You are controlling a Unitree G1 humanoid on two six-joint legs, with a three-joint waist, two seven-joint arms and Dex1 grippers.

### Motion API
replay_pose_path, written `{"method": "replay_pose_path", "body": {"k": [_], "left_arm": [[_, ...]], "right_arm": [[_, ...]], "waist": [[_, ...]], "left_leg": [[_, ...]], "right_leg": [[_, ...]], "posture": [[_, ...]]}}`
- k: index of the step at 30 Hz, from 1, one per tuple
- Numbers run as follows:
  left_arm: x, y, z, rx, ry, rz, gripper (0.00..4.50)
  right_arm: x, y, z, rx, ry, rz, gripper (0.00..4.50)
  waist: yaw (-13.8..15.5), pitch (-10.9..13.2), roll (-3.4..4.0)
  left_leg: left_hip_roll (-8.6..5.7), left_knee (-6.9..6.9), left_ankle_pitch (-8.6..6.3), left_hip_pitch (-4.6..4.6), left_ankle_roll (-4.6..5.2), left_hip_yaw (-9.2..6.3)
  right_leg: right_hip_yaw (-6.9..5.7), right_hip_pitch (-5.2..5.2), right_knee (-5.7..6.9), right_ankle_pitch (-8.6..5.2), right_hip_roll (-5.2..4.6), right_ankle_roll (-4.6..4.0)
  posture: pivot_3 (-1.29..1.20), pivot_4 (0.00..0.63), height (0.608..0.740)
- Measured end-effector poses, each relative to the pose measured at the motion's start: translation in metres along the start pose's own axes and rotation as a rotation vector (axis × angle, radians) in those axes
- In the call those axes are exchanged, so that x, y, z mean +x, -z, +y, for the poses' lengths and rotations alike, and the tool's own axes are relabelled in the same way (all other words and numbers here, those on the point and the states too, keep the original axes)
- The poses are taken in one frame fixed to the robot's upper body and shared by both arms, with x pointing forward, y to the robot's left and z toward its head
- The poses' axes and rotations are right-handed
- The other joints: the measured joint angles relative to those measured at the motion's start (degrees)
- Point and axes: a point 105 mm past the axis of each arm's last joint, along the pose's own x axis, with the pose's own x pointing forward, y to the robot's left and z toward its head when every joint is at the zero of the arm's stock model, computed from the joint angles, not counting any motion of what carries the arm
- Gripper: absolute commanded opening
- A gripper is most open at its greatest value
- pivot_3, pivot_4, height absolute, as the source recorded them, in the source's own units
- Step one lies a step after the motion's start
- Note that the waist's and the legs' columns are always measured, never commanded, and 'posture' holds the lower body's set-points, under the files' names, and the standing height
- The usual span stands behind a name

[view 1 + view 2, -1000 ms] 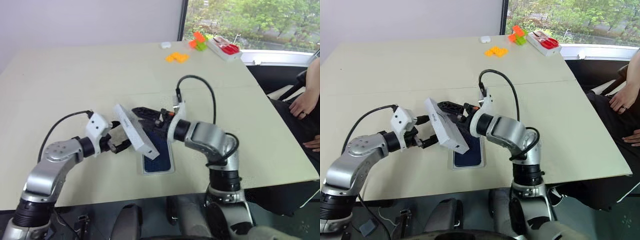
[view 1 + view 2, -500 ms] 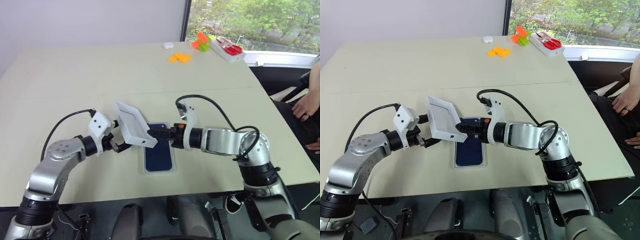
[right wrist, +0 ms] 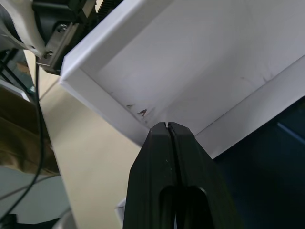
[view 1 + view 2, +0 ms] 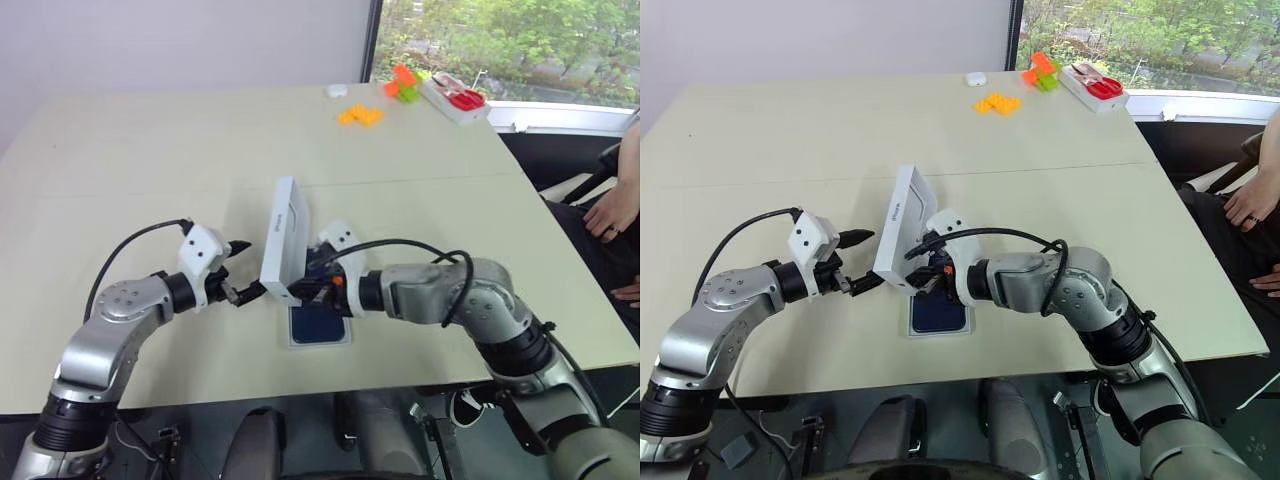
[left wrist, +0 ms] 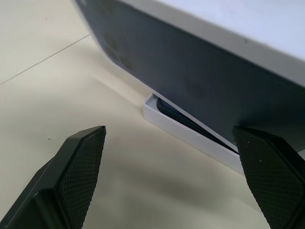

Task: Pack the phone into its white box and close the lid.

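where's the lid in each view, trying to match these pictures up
Left eye view: the lid stands on edge at centre, over the phone.
Right eye view: centre-left, between the left gripper and the right gripper.
Left wrist view: its dark printed face spans the upper right.
Right wrist view: its white inside fills the upper part.
Shared landmark: the white box under the lid's lower edge.

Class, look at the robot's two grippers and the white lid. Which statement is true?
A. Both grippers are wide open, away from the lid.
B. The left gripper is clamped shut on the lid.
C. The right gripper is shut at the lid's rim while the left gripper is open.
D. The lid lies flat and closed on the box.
C: the right gripper is shut at the rim of the lid, which stands tilted over the phone; the left gripper stands open.
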Motion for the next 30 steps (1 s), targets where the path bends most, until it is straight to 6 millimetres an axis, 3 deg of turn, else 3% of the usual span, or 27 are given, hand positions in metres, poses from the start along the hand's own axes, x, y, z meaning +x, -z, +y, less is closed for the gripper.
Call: {"method": "replay_pose_path", "body": {"k": [7, 16, 30], "left_arm": [[-0.003, -0.004, -0.006, 0.004, 0.033, 0.003, 4.50], [-0.001, -0.014, -0.021, 0.006, 0.088, -0.019, 4.50], [0.005, -0.015, -0.037, -0.017, 0.157, -0.016, 4.50]], "right_arm": [[0.005, 0.000, 0.010, -0.030, -0.086, -0.001, 0.07], [-0.004, 0.008, 0.017, -0.002, -0.151, 0.016, 0.07], [-0.049, 0.010, -0.025, -0.068, 0.043, 0.039, 0.07]], "waist": [[0.02, 0.00, 0.00], [0.04, 0.00, -0.01], [0.11, -0.01, -0.02]], "left_leg": [[0.00, 0.00, 0.00, 0.00, 0.00, -0.01], [-0.04, 0.01, 0.00, 0.02, 0.00, -0.02], [-0.11, 0.05, 0.00, 0.06, 0.00, -0.02]], "right_leg": [[-0.01, 0.01, 0.01, 0.00, -0.02, 0.00], [-0.02, 0.02, 0.03, 0.00, -0.02, -0.01], [-0.04, 0.08, 0.08, 0.00, 0.02, 0.00]], "posture": [[0.00, 0.150, 0.734], [0.00, 0.150, 0.734], [0.00, 0.150, 0.734]]}}
